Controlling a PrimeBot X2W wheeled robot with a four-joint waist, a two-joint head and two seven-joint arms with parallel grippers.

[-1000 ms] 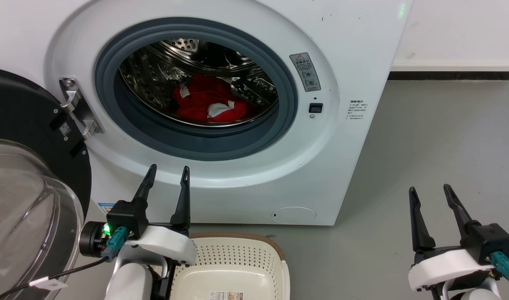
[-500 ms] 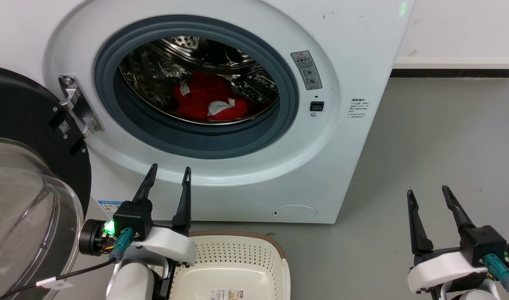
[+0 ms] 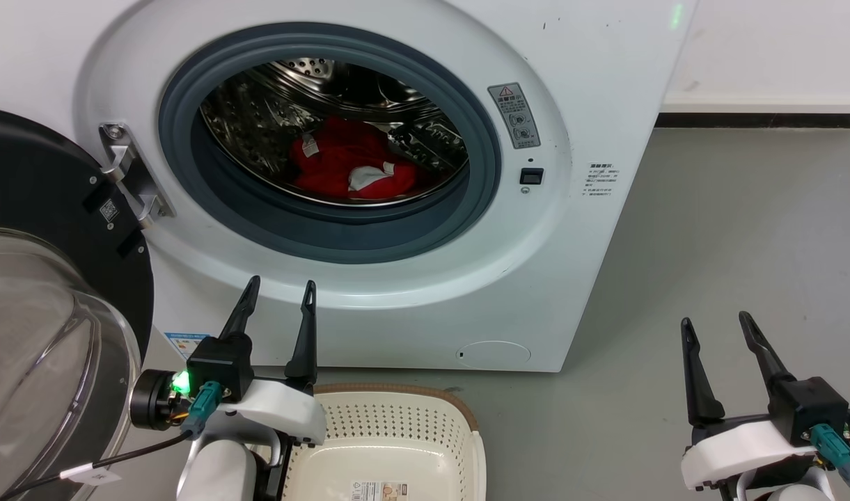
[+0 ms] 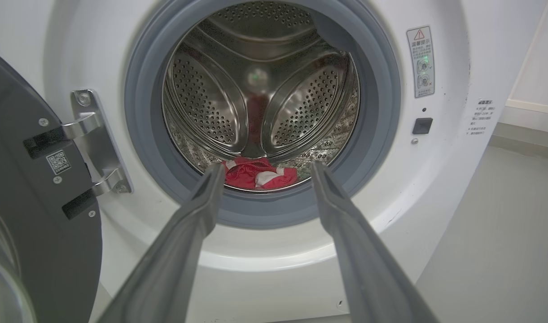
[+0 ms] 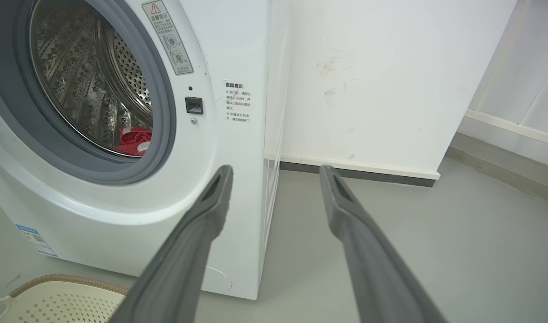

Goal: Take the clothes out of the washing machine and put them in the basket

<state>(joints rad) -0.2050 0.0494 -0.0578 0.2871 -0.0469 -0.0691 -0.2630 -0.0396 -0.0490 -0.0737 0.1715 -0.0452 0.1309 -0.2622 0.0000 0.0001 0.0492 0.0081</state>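
At bottom of drum, inside washing machine: clothes, red w/ white patch and small white label, heaped in one pile behind grey seal. Clear of both tools.

To robot's left of porthole: door, black frame, glass bowl, standing wide open on metal hinge.

Below porthole, before machine's lower front: left tool, fingers spread wide, holding nothing, pointing up toward opening, outside it. Green lamp lit at wrist. Per left wrist view: looks straight into drum; clothes framed between the two fingertips, well beyond them.

On floor, near machine's front, just beside left arm on its right: basket, cream, perforated, brown rim, smooth bottom showing w/ label. Lower part cut by view's bottom edge.

Right of machine, over grey floor, well apart from basket: right tool, fingers wide, holding nothing, pointing up. Per right wrist view: aims past machine's right corner at white wall and dark skirting; basket rim at lower left corner.

Right of porthole on front panel: warning sticker, black latch slot, small printed notice.
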